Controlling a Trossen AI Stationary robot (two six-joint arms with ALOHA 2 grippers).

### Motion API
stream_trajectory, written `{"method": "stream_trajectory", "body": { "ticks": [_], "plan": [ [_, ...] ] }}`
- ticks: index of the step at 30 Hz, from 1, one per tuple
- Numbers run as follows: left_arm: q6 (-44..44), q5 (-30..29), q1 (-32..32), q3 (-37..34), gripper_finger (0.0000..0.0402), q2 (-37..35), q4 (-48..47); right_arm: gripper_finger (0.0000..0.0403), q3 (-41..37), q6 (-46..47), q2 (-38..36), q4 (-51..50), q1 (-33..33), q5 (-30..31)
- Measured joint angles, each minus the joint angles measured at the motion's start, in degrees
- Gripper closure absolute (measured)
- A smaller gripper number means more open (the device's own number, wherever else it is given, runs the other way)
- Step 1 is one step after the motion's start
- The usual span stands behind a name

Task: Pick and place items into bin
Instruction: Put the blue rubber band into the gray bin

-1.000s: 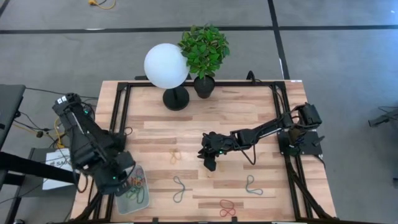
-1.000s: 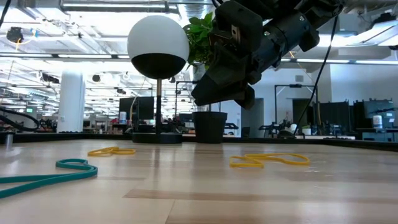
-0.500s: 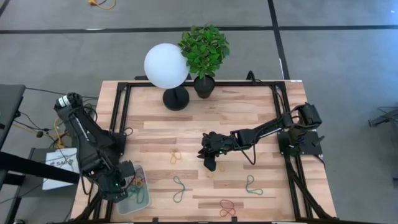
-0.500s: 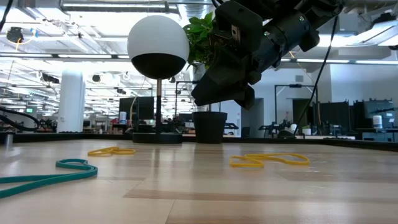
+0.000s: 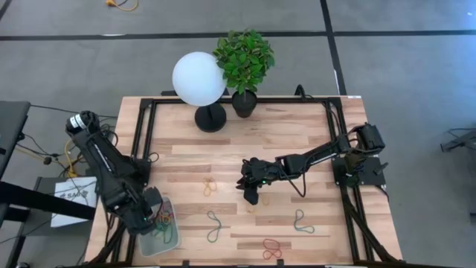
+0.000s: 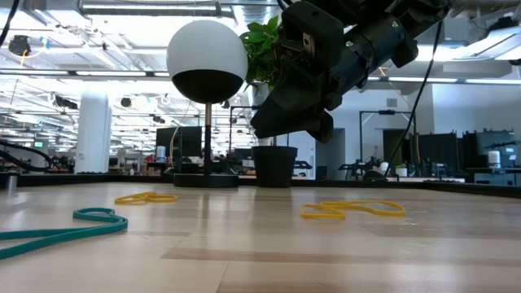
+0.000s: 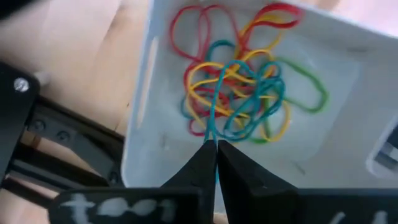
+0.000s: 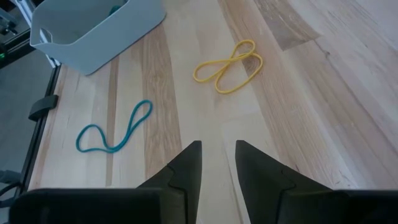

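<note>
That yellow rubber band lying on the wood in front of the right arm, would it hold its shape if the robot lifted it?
Probably not. The yellow band lies flat in a pinched figure-eight, so it looks floppy and would likely sag from the right tool. It looks thin, so probably very light. Flat on the table, it seems likelier to slide than roll if nudged.

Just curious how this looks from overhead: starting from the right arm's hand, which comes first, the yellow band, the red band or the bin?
Seen from the high view, from the right hand:
1. Yellow band, just beside it toward the left arm.
2. Red band, at the table's near edge.
3. Bin, near corner under the left arm.
</note>
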Motion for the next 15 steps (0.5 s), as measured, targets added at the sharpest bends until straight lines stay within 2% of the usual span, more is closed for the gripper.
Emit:
{"method": "stream_trajectory", "body": {
  "ticks": [8, 12, 15],
  "plan": [
    [-1.3, 0.7, 0.5, -2.4, 0.0349, 0.0, 0.6, 0.0310, 0.0, 0.0, 0.0, 0.0, 0.0, 0.0],
    [1.0, 0.5, 1.6, -2.4, 0.0324, 0.0, 2.0, 0.0310, 0.0, 0.0, 0.0, 0.0, 0.0, 0.0],
    [4.4, -4.0, 3.1, -2.4, 0.0315, 0.0, 5.9, 0.0310, 0.0, 0.0, 0.0, 0.0, 0.0, 0.0]
  ]
}}
